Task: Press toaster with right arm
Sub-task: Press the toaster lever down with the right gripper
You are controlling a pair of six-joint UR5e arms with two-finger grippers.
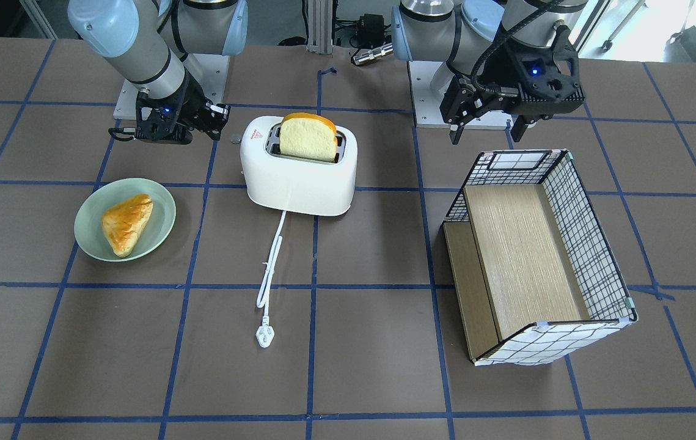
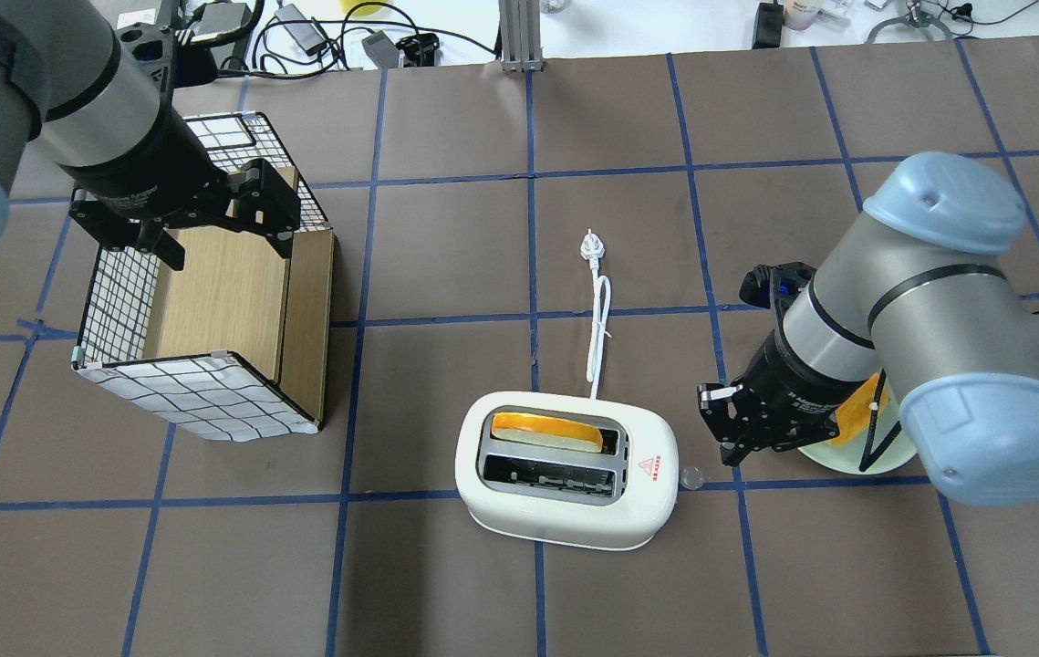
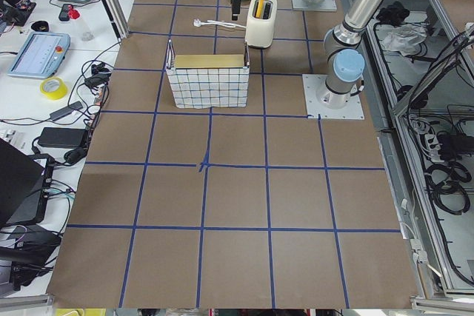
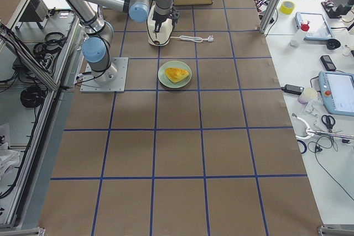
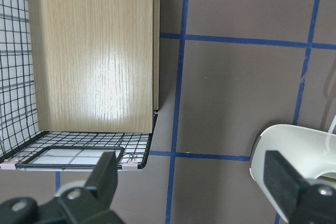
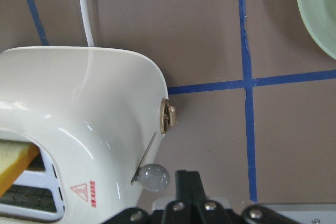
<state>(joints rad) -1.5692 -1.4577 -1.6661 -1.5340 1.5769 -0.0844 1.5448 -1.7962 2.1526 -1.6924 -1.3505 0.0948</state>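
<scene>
Toaster stands upper middle of the front-facing frame on the brown bench, which is gridded with blue tape. Its white cord trails down-frame to the plug. A slice of bread rises well out of one slot; the other slot is bare. A red triangle sticker marks the toaster's top at its left end in this view.

The right claw hangs low at upper left of that frame, just beside the toaster's left end. In the right wrist view its fingers are pressed together with no gap and hold nothing. They sit at bottom centre, right next to the clear grey lever knob that pokes from the toaster's end. Whether tip and knob touch cannot be told. A tan dial sits above the knob in that frame.

The left claw is at upper right of the front-facing frame, spread wide and holding nothing. It hovers over the top edge of a wire-grid basket, which lies on its side with wooden panels showing inside.

At left centre a pale green plate carries a golden pastry, set below the right claw and left of the toaster.
</scene>
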